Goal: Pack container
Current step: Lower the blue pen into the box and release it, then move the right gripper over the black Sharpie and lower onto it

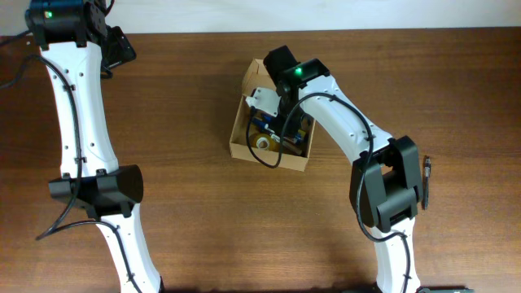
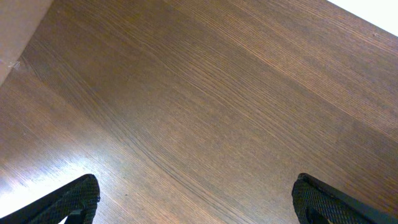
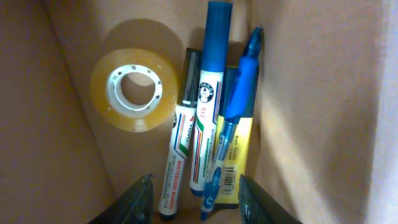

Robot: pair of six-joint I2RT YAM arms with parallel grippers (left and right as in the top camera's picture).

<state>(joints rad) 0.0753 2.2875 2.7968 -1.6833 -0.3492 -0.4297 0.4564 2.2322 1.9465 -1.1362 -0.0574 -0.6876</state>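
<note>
The cardboard box [image 1: 241,132] sits just above the middle of the overhead frame on the dark wooden table [image 1: 187,106]. It is turned slightly askew, with its flap lid [image 1: 256,73] folded open at the upper end. The right arm bends in from the lower right, and the right gripper [image 3: 196,190] hangs over the open box with its claw apart, one dark finger [image 3: 140,200] at each side of the bottom edge of the wrist view, clamped on nothing. In that view, a roll of clear tape [image 3: 132,91] lies flat on the box floor at upper left. To its right, packed side by side, are a black-capped whiteboard marker [image 3: 178,155], a blue-capped marker [image 3: 208,106] and a blue pen [image 3: 235,112], which rests on a yellow packet [image 3: 242,149] against the right wall. The left arm runs up the left side of the overhead frame to the upper left corner. The left gripper [image 2: 199,205] is over bare wood there, well apart from the box, its claw wide apart and empty. A slim dark stick-like thing [image 1: 426,183] lies at the right, too small to name.
</note>
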